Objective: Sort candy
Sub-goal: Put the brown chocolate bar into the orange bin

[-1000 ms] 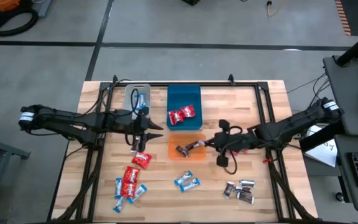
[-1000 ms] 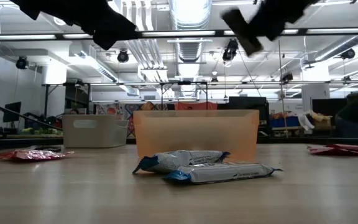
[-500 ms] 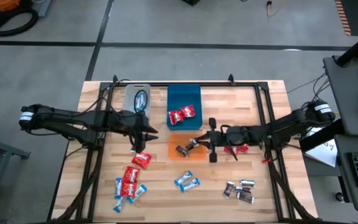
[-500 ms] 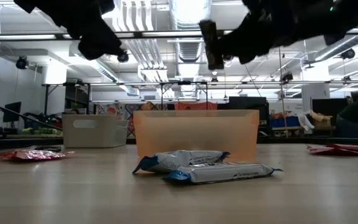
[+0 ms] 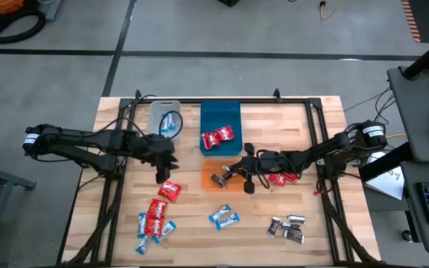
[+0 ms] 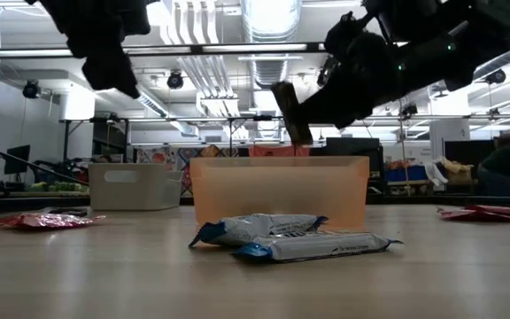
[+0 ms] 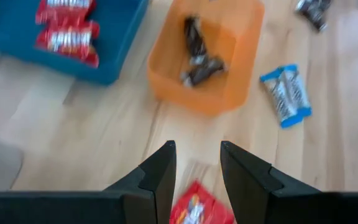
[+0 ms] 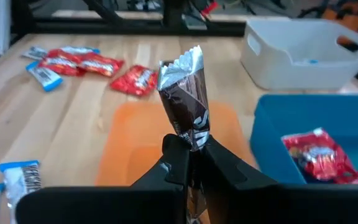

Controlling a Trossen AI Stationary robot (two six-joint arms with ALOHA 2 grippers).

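Over the orange bin (image 5: pixel 223 174), near the middle of the counter (image 5: pixel 304 126), the right gripper (image 8: pixel 190 154) hung with its jaws clamped on a dark brown-silver candy (image 8: pixel 184 102). That candy stood on end in the grip, its long axis rising straight out of the jaws and its crimped silver end farthest from them. The bin lay directly below and just ahead of the jaws, so the drop seemed to need only a release; the low view showed the candy (image 6: pixel 291 113) hanging above the bin's rim (image 6: pixel 278 161), not yet inside. Dark candy (image 7: pixel 196 57) of the same kind already lay in the orange bin.

To the left, the left gripper (image 7: pixel 196 167) hovered with its jaws partly apart and holding nothing. A red candy (image 7: pixel 200 206) lay on the counter just below and between the fingers, the nearest loose piece to that arm. The blue bin (image 5: pixel 220 117), with red candies (image 5: pixel 217 138) in it, sat just beyond the orange one.

Other candy stayed unsorted on the near side of the counter: a red and blue-and-white cluster (image 5: pixel 153 219) at the near left, a blue-and-white pair (image 5: pixel 224 217) in the near middle, and dark pieces (image 5: pixel 287 227) at the near right. The clear bin (image 5: pixel 164 117) stood at the far left, beside the blue one.
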